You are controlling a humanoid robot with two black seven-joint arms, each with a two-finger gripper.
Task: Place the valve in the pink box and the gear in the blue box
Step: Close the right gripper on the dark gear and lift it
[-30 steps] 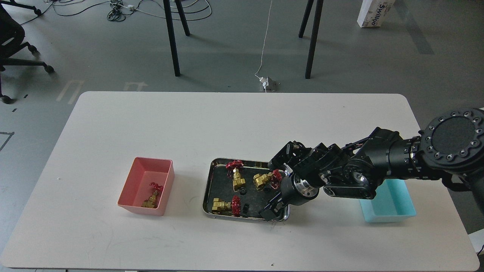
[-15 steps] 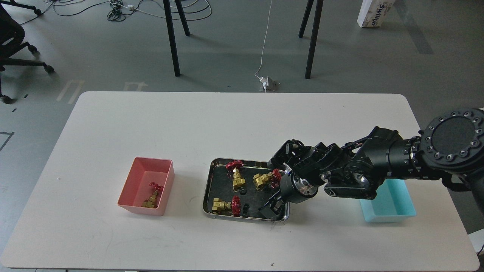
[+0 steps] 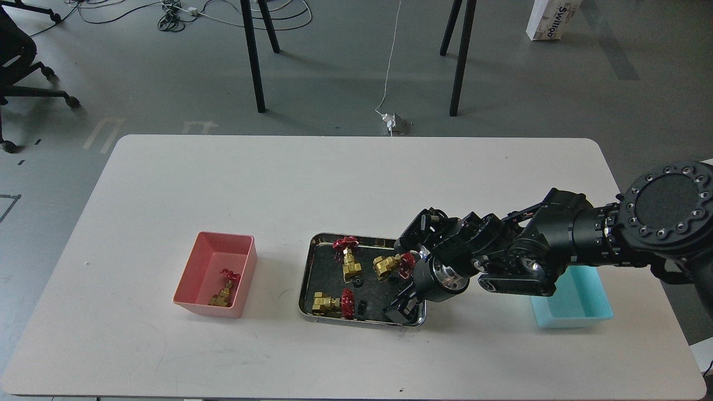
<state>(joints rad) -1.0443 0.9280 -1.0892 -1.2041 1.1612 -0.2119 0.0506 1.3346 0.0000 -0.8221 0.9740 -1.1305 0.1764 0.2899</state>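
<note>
Three brass valves with red handwheels lie in the steel tray: one at the back, one at the right, one at the front. Another valve lies in the pink box. Tiny black gears lie on the tray's dark floor. My right gripper points down into the tray's front right corner. Its dark fingers blend with the tray, so I cannot tell how they stand or whether they hold anything. The blue box stands at the right, partly hidden by my right arm. My left gripper is out of view.
My right arm reaches in from the right edge, over the blue box's back part. The white table has rounded corners. Chair and table legs and cables stand on the floor beyond the far edge.
My right gripper has barely moved within the tray's front right corner, and its fingers look closer together. Valves and boxes have not moved.
</note>
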